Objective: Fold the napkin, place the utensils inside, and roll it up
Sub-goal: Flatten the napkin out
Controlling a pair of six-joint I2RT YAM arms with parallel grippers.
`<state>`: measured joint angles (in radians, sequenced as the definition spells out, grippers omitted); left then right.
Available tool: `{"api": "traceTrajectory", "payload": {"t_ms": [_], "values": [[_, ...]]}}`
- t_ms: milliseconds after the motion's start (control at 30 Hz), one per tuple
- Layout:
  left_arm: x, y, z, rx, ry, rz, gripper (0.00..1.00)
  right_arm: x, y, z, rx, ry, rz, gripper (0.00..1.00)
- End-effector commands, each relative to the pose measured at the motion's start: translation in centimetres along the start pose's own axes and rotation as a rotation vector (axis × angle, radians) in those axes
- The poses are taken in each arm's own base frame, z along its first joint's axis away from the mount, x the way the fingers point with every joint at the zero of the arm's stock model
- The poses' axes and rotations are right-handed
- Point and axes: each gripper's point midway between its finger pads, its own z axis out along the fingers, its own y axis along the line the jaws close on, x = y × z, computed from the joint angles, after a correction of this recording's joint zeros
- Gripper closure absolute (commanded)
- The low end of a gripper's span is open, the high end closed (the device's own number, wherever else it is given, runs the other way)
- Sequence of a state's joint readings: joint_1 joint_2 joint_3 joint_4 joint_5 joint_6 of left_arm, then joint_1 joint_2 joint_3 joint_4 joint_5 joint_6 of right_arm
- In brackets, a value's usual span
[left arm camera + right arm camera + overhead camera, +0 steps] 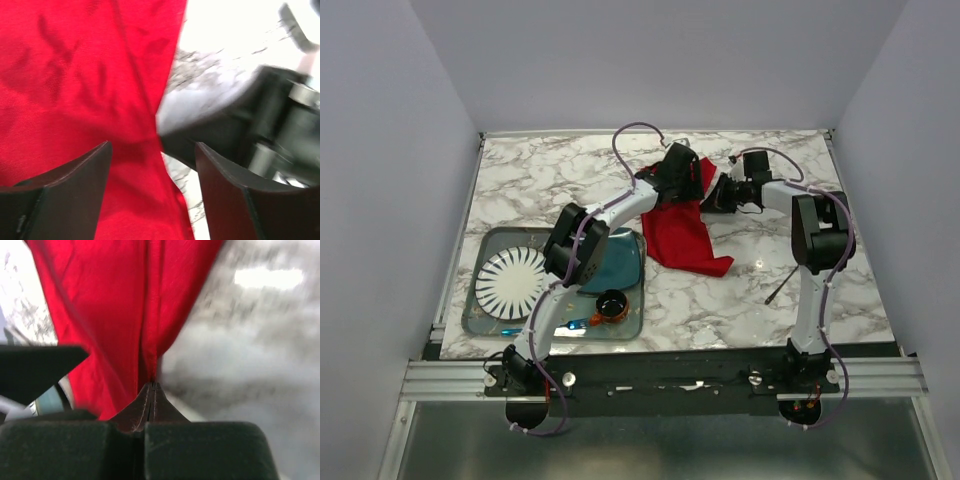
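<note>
The red napkin [685, 228] lies bunched on the marble table [540, 180], its far end lifted between my two grippers. My right gripper [711, 193] is shut on the napkin's edge [145, 315]; its fingertips [152, 390] are pressed together with cloth hanging from them. My left gripper [678, 168] is open over the napkin's far end; its fingers [85, 170] straddle the red cloth [75, 90], with the right gripper's dark body close by on the right. The silver fork [780, 286] lies on the table at the right, apart from the napkin.
A grey tray [485, 245] at front left holds a white striped plate [510, 282], a teal plate [620, 258], a small dark cup [611, 303] and a blue plastic utensil [575, 323]. Walls close in the table at back and sides.
</note>
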<state>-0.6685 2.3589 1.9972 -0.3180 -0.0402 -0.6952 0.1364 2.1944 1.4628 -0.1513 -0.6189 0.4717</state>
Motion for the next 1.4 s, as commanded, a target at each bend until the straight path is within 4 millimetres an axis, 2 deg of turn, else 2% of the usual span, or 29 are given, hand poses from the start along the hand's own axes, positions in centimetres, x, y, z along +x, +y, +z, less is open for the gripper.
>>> {"api": "traceTrajectory", "payload": {"t_ms": [0, 33, 100, 133, 200, 267, 400, 433, 567, 600, 633, 667, 700, 733, 767, 933, 1100, 1167, 1300, 1367], "values": [[0.3, -0.1, -1.5, 0.022, 0.021, 0.035, 0.29, -0.3, 3.6, -3.0, -0.077, -0.053, -0.035, 0.99], [0.9, 0.4, -1.8, 0.018, 0.030, 0.044, 0.30, -0.5, 4.4, -3.8, -0.089, -0.066, -0.045, 0.99], [-0.2, -0.4, -3.1, 0.050, -0.009, 0.045, 0.30, 0.1, 4.2, -4.2, -0.077, -0.065, -0.036, 0.99], [0.4, 0.0, -3.1, 0.044, 0.001, 0.047, 0.30, 0.2, 4.2, -4.5, -0.073, -0.071, -0.037, 0.99], [0.9, -0.3, -3.3, 0.068, 0.021, 0.048, 0.31, 0.3, 4.4, -5.1, -0.065, -0.087, -0.036, 0.99], [1.6, -0.5, -3.3, 0.091, 0.046, 0.037, 0.31, 0.4, 4.7, -5.5, -0.070, -0.094, -0.034, 0.99], [3.1, 0.2, -2.2, 0.075, 0.088, 0.020, 0.30, 0.4, 4.6, -5.6, -0.064, -0.100, -0.033, 0.99], [2.9, 0.0, -2.2, 0.083, 0.086, 0.020, 0.30, 0.5, 4.6, -5.5, -0.063, -0.098, -0.029, 0.99], [2.8, -0.1, -2.5, 0.091, 0.083, 0.024, 0.29, -0.1, 3.0, -5.3, -0.007, -0.124, -0.024, 0.99], [2.0, -0.5, -3.2, 0.099, 0.056, 0.037, 0.29, 0.0, 2.6, -5.2, 0.006, -0.114, -0.033, 0.99], [2.3, -0.1, -3.4, 0.092, 0.056, 0.042, 0.29, 0.2, 1.5, -4.3, 0.032, -0.092, -0.045, 0.93], [1.8, -0.3, -3.7, 0.100, 0.035, 0.045, 0.30, -0.5, 1.3, -4.0, 0.043, -0.097, -0.057, 0.90], [1.0, -0.5, -4.4, 0.097, 0.010, 0.048, 0.30, -0.5, 0.9, -3.7, 0.047, -0.078, -0.055, 0.88], [0.8, -0.6, -4.7, 0.098, 0.004, 0.057, 0.30, 0.1, -0.1, -2.6, 0.051, -0.047, -0.044, 0.81], [0.6, -0.6, -5.0, 0.095, 0.002, 0.058, 0.30, -0.6, 0.2, -2.3, 0.035, -0.049, -0.053, 0.78], [-0.1, -1.0, -6.2, 0.113, -0.017, 0.051, 0.30, -1.0, -1.3, -1.4, 0.061, -0.039, -0.039, 0.66], [-0.1, -1.0, -6.5, 0.127, -0.008, 0.035, 0.31, -1.1, -2.1, -1.3, 0.076, -0.026, 0.004, 0.64], [0.1, -1.0, -6.5, 0.139, -0.007, 0.025, 0.32, -1.1, -2.6, -1.2, 0.096, -0.026, 0.017, 0.61], [0.0, -1.1, -6.7, 0.146, -0.015, 0.013, 0.32, -0.9, -2.9, -0.9, 0.104, -0.015, 0.037, 0.56], [0.0, -1.1, -6.7, 0.149, -0.013, 0.008, 0.32, -1.6, -2.6, -0.9, 0.103, -0.025, 0.037, 0.55]]}}
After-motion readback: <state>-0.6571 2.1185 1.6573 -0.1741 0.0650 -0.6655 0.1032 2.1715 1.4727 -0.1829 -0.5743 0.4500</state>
